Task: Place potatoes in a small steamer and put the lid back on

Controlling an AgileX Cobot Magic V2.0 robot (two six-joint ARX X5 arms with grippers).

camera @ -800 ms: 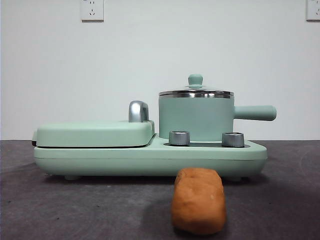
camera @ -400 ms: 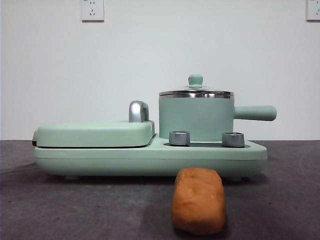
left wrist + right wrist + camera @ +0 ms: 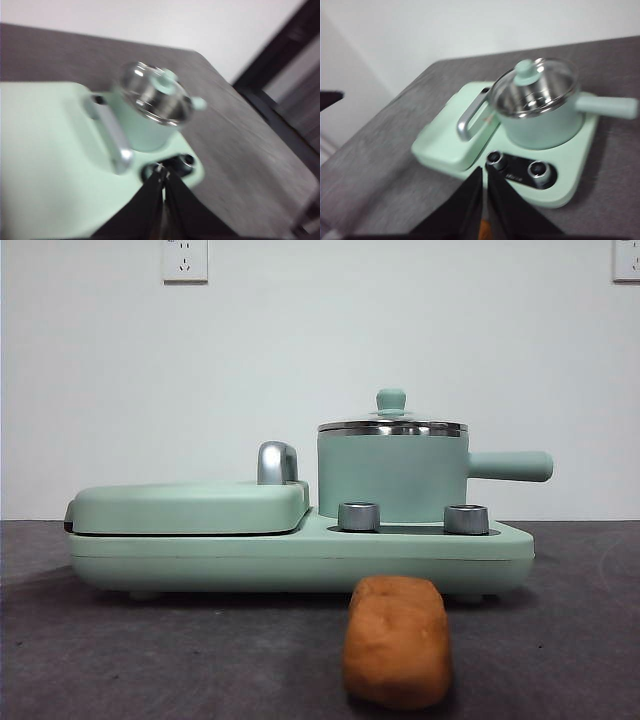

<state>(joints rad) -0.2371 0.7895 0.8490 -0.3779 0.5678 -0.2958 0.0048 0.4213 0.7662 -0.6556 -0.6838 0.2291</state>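
- I'm seeing the potato (image 3: 397, 642) lying on the dark table (image 3: 150, 650), just in front of the cooker base (image 3: 300, 555).
- The lid (image 3: 391, 423) is sitting on the small steamer (image 3: 392, 475).
- Left gripper (image 3: 163, 172) and right gripper (image 3: 484, 172) are hovering above, jaws together, holding nothing.

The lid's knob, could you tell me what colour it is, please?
Mint green, clearest in the front view: knob on the lid.

Lid (image 3: 391, 423) on steamer (image 3: 392, 478); potato (image 3: 397, 642) before cooker base (image 3: 300, 558).
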